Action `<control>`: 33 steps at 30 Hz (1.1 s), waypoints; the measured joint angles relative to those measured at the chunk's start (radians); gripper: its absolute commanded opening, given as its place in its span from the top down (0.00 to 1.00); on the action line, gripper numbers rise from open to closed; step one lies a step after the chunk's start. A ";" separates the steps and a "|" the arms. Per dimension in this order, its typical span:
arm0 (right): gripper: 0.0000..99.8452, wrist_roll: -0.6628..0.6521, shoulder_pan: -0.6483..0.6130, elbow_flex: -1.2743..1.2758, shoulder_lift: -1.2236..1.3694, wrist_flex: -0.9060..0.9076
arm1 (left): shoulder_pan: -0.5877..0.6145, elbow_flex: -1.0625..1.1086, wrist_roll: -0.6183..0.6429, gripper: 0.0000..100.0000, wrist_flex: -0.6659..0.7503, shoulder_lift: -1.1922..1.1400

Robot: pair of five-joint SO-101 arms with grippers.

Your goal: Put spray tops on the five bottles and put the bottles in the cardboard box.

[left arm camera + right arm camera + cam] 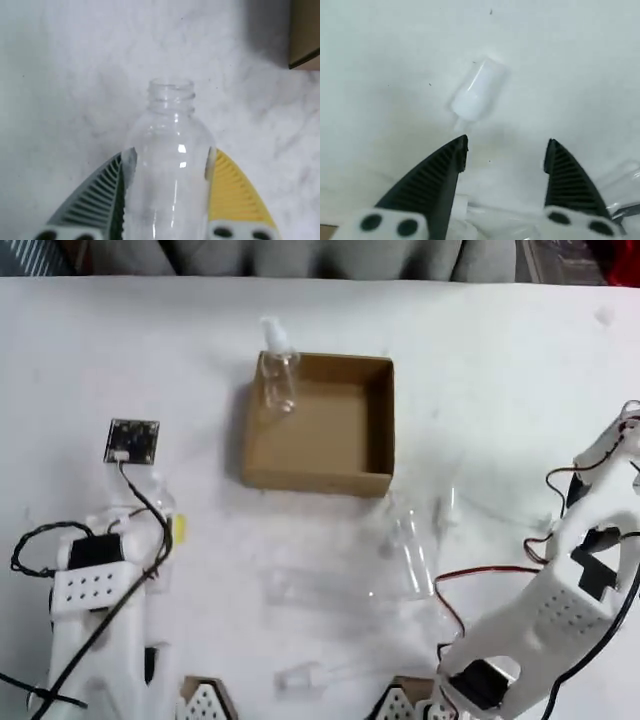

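My left gripper [170, 156] is shut on a clear bottle [172, 150] with no top, its threaded neck pointing away from the fingers. In the high view this bottle [160, 508] sits at the left arm's tip, left of the cardboard box [378, 425]. One bottle with a spray top [278, 375] stands in the box's far left corner. My right gripper [506, 143] hangs open above the table, just short of a white spray top [479, 91] that lies flat. Several clear bottles [408, 552] lie on the table in front of the box.
A loose spray top [300, 677] lies near the front edge between the arm bases. The right arm [560, 610] stretches along the right side. A box corner [305, 35] shows beyond the held bottle. A small white piece [603, 314] lies far right.
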State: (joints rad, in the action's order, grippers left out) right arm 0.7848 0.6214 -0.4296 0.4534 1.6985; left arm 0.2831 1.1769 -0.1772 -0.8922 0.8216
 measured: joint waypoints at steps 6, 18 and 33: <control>0.81 0.100 -0.002 0.000 0.000 -0.003 | 0.000 0.000 0.000 0.98 0.000 0.000; 0.81 0.144 -0.002 -0.012 0.155 -0.189 | 0.000 0.000 0.000 0.98 0.000 0.000; 0.90 0.144 -0.006 -0.025 0.282 -0.270 | 0.000 0.000 0.000 0.98 0.000 0.000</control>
State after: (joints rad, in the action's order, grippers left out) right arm 0.9291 0.6153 -0.4542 0.7357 1.4285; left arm 0.2831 1.1769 -0.1772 -0.8922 0.8216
